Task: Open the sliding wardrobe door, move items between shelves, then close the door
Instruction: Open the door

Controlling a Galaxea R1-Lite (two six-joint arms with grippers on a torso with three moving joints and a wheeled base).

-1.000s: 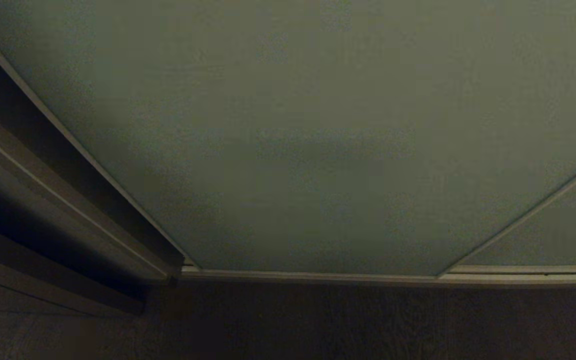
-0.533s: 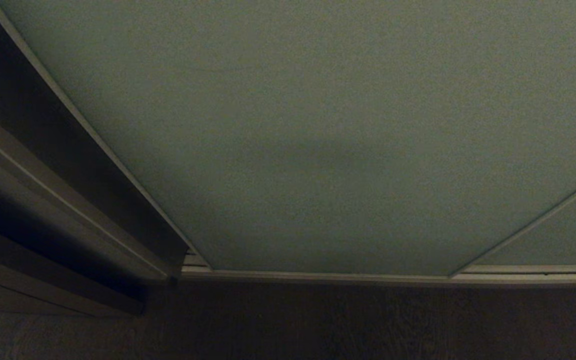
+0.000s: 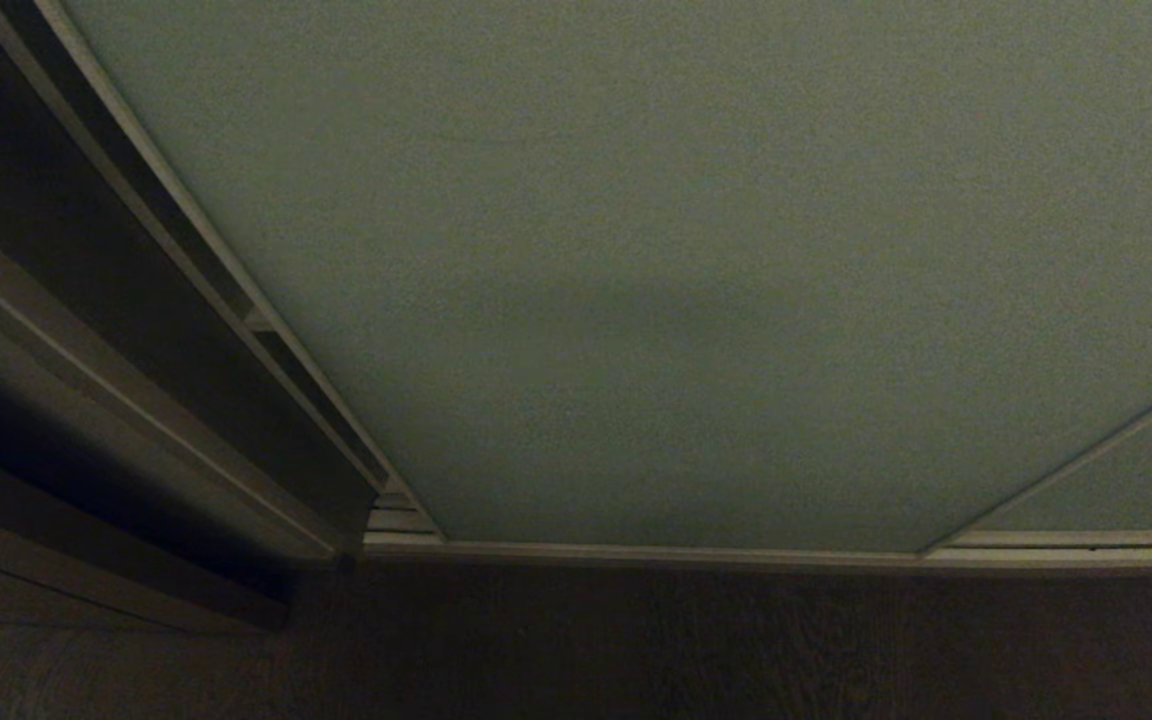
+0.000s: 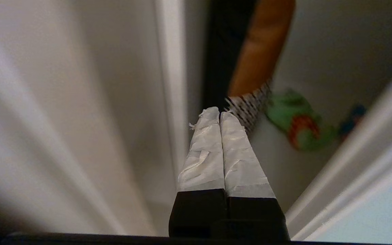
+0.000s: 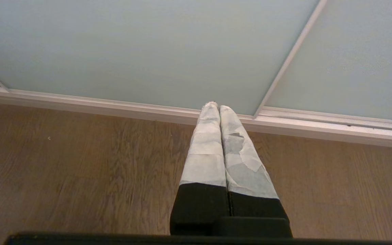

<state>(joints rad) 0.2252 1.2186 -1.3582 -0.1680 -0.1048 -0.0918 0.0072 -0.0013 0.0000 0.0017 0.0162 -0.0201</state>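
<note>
The sliding wardrobe door (image 3: 656, 250) is a pale grey-green panel that fills the head view, with a narrow dark gap along its left edge. No arm shows in that view. My left gripper (image 4: 219, 112) is shut and empty, its taped fingers pointing into the opening beside the door's off-white frame edge (image 4: 349, 177). Beyond the tips, a green plush toy with a red spot (image 4: 294, 122) lies on a white shelf (image 4: 284, 163), and a blue plush toy (image 4: 352, 119) sits just past it. My right gripper (image 5: 215, 106) hangs shut and empty above the floor in front of the door (image 5: 131, 44).
A black-and-white houndstooth cushion (image 4: 250, 105) lies just past the left fingertips, below an orange-brown object (image 4: 264, 47). Dark brown panelling (image 3: 56, 400) stands left of the wardrobe. The door's bottom track (image 3: 636, 552) meets the wooden floor (image 5: 63, 170). A second door panel (image 5: 352, 61) overlaps on the right.
In the head view the door's left edge has slid to the right. A dark gap has opened between it and the brown panelling. The view itself has not shifted.
</note>
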